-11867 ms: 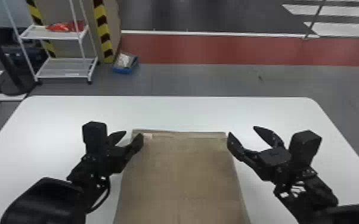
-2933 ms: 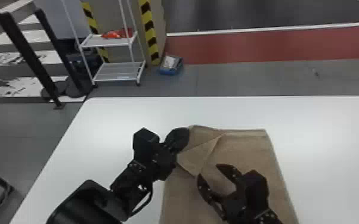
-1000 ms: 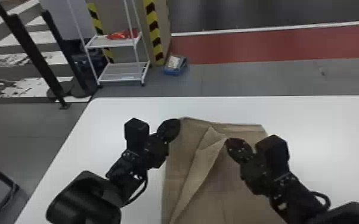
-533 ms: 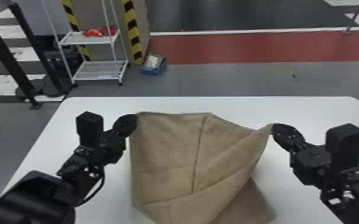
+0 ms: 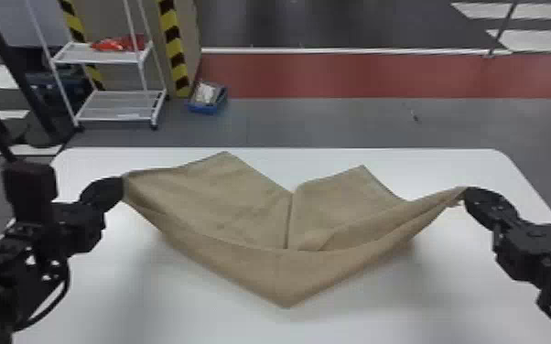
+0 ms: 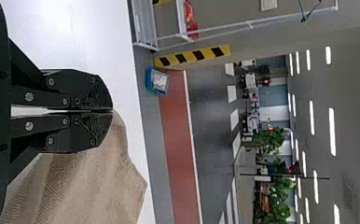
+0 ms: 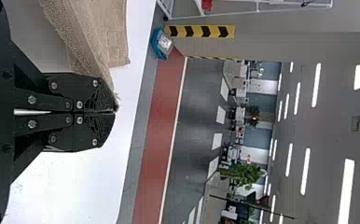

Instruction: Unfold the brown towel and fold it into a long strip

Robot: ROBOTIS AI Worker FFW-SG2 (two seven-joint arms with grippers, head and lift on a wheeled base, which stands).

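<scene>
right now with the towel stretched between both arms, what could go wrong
The right jaws seem to pinch only the tip of the towel, so that corner might slip free. The middle sags between the arms and could bunch on the table when lowered. The far edge has two peaks with a dip between them, so it may settle crooked.

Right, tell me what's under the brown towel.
The white table shows around the brown towel, shaded near its raised sides. Whatever lies directly beneath is covered, so it can't be seen.

The brown towel (image 5: 233,206) sags between two outstretched ends, creased mid-width, over the white table (image 5: 425,311).
</scene>
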